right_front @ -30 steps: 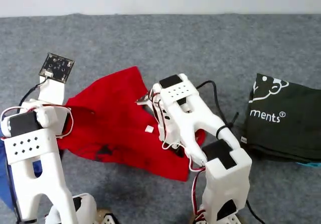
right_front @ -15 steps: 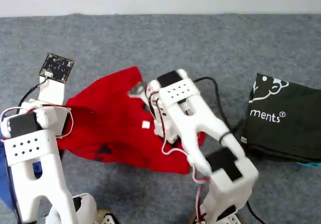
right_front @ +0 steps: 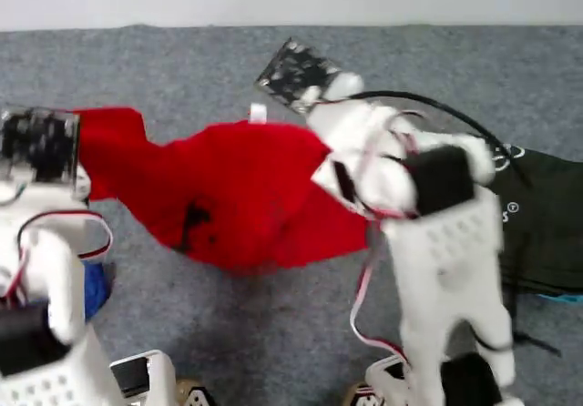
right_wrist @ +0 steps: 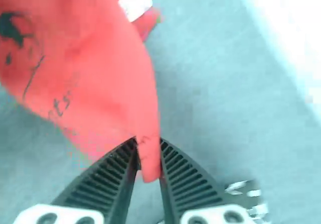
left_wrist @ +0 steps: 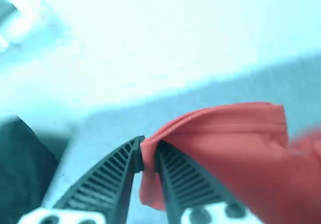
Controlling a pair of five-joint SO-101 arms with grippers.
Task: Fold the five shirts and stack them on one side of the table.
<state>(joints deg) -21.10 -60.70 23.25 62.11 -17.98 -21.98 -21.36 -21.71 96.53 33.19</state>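
Note:
A red shirt [right_front: 237, 192] hangs in the air above the grey table [right_front: 182, 60], stretched between both arms. My left gripper [left_wrist: 148, 156] is shut on one edge of the red shirt [left_wrist: 241, 143], at the left of the high view. My right gripper [right_wrist: 147, 156] is shut on another edge of the red shirt [right_wrist: 85, 68], whose white neck label [right_wrist: 134, 2] shows. A stack of folded dark green shirts [right_front: 547, 233] with white print lies at the table's right side. A blue shirt [right_front: 96, 288] peeks out behind the left arm.
The white arm bodies and bases [right_front: 446, 269] take up the near edge of the table. A black cable [right_front: 455, 115] loops over the right arm. A pale wall runs along the far edge.
Both arms rose from the table and lifted the red shirt, which lay flat a second ago; it now hangs spread between them. The right arm swung up and to the right.

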